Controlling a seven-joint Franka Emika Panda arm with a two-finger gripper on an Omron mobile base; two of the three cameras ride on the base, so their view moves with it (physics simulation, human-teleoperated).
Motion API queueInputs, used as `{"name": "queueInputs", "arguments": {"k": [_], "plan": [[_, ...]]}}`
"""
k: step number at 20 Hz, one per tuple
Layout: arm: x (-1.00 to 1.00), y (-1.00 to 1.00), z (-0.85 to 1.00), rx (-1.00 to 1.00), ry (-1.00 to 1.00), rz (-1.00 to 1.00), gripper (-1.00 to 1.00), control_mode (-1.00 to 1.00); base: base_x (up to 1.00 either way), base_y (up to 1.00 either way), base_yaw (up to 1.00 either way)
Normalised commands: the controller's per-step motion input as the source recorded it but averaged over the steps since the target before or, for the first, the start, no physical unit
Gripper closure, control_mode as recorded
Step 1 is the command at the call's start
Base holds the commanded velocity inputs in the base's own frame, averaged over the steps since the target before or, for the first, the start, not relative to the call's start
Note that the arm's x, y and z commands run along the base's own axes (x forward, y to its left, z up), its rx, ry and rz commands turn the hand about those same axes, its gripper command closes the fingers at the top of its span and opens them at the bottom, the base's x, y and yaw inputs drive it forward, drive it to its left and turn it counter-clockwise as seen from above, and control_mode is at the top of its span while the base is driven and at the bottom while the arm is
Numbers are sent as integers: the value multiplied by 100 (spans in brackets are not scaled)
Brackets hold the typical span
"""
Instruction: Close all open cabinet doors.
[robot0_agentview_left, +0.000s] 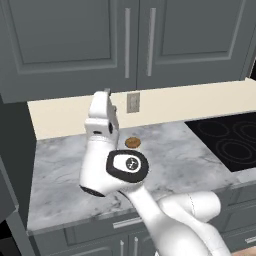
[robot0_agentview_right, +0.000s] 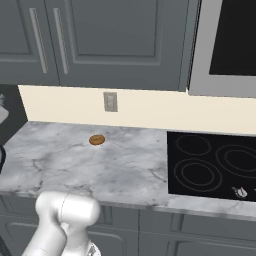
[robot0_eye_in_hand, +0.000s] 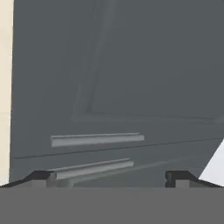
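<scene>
Pincer (robot0_eye_in_hand: 112, 178), spread wide and empty, points up at the cabinet doors (robot0_eye_in_hand: 131, 78).

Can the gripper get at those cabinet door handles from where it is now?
Probably yes. The gripper is open, its fingers apart, facing the cabinet doors up close. Two silver bar handles lie just ahead with nothing in between. Whether either door is ajar isn't clear.

Cabinet doors (robot0_agentview_left: 75, 35) above the bench (robot0_agentview_left: 65, 170); cookie (robot0_agentview_left: 132, 142) near bench's back edge; stove (robot0_agentview_left: 227, 140) at right end.
</scene>
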Motion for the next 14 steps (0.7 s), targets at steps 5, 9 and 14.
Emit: {"name": "queueInputs", "arguments": {"k": [5,9,14], "plan": [[-37,-6,-1,75,-24,-23,-100,-100,0,0,0],[-53,-17,4,75,-17,-17,-100,-100,0,0,0],[-62,-47,9,75,-6,-2,-100,-100,0,0,0]]}}
